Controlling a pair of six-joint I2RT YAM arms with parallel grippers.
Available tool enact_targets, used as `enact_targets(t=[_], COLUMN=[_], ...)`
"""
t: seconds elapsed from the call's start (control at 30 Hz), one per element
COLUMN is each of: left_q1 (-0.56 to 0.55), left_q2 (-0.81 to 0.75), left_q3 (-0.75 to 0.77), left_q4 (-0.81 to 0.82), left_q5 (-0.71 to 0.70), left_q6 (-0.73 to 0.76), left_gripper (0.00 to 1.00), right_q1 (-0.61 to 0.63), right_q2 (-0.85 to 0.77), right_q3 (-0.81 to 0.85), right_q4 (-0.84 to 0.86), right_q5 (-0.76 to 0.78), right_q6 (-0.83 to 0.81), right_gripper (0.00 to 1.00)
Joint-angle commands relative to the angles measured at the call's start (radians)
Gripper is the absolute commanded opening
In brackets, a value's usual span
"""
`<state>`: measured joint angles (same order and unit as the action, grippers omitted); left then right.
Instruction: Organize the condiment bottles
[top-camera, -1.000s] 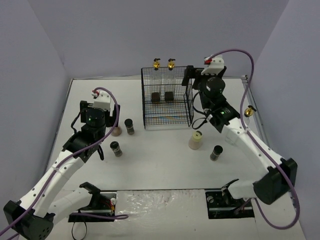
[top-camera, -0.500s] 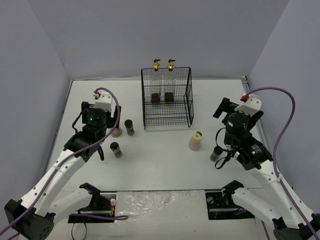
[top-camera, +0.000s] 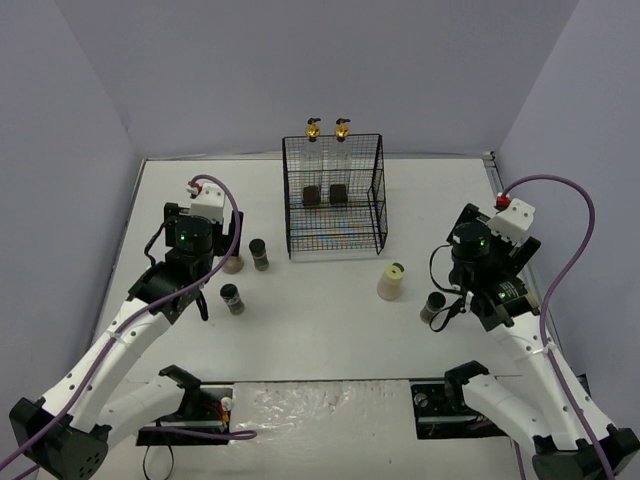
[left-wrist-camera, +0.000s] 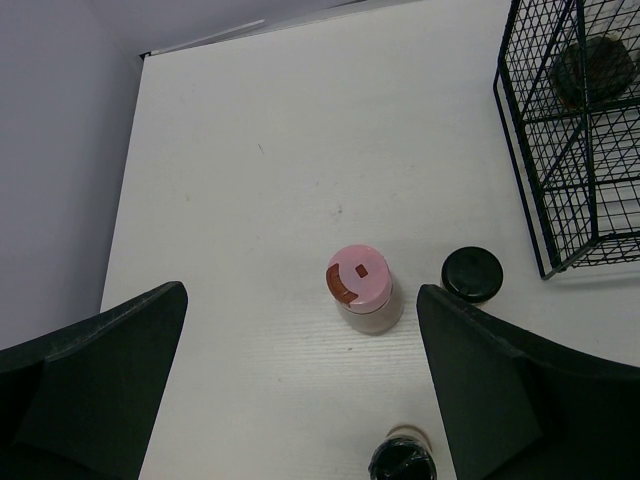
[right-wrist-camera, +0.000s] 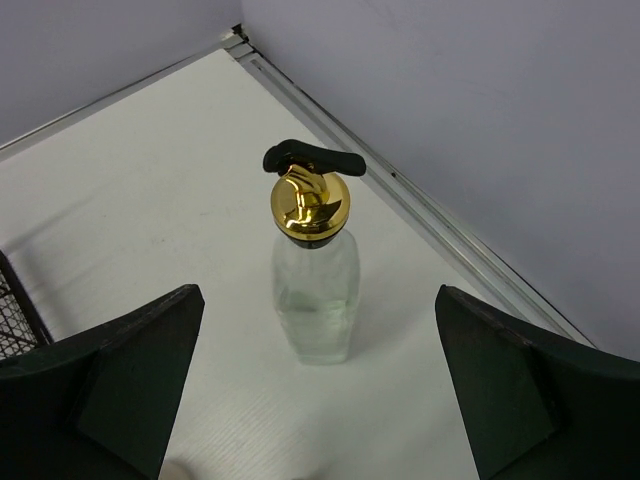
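Observation:
Two tall clear bottles with gold spouts (top-camera: 313, 130) stand at the back of the black wire rack (top-camera: 335, 240), with two dark jars (top-camera: 312, 195) in front of them inside it. My left gripper (top-camera: 212, 275) is open, above and short of the pink-capped jar (left-wrist-camera: 358, 287), with black-capped jars at its right (left-wrist-camera: 472, 273) and nearer to me (left-wrist-camera: 402, 462). My right gripper (right-wrist-camera: 315, 390) is open, facing a third tall bottle (right-wrist-camera: 312, 270), which my right arm hides from the top camera. A cream-capped jar (top-camera: 391, 281) and a dark jar (top-camera: 434, 306) stand on the table's right half.
The rack's left corner shows at the right of the left wrist view (left-wrist-camera: 545, 200). The table's raised right edge rail (right-wrist-camera: 440, 215) and the purple wall run just behind the third bottle. The right arm's cable (top-camera: 575, 230) loops beside it.
My right arm has swung from the rack's right side back to the table's right side, over the third tall bottle. The left arm and the jars have not moved.

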<state>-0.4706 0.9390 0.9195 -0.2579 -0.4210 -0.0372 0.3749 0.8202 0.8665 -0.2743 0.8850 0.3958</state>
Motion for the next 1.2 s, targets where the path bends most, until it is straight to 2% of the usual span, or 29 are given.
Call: enact_targets(t=[0.0,0.33,0.5,0.83,1.17], left_q1=[0.005,0.006,0.005,0.006,0.004], left_q2=[-0.006,-0.019,-0.024,-0.028,-0.031], left_q3=[0.055,0.055,0.053,0.053,0.053], left_q4=[0.040,0.040,0.040,0.042,0.040], left_q5=[-0.001,-0.004,-0.004,-0.002,-0.002], left_q6=[-0.013,-0.012,-0.010,-0.007,-0.006], left_gripper=[0.97,0.97,0.97,0.97,0.97], right_q1=[-0.083,-0.120,-0.215,-0.279,-0.297], right_q2=[0.040,0.129,0.145,0.154,0.191], right_q3=[0.005,-0.040,-0.070,-0.087,-0.099], right_q4=[0.069,0.168,0.239,0.374,0.417], right_q5=[-0.027,-0.058,-0.138,-0.254,-0.270], right_q6=[-0.008,-0.018,-0.044,-0.121,-0.143], right_gripper=[0.98,0.97,0.95,0.83,0.73])
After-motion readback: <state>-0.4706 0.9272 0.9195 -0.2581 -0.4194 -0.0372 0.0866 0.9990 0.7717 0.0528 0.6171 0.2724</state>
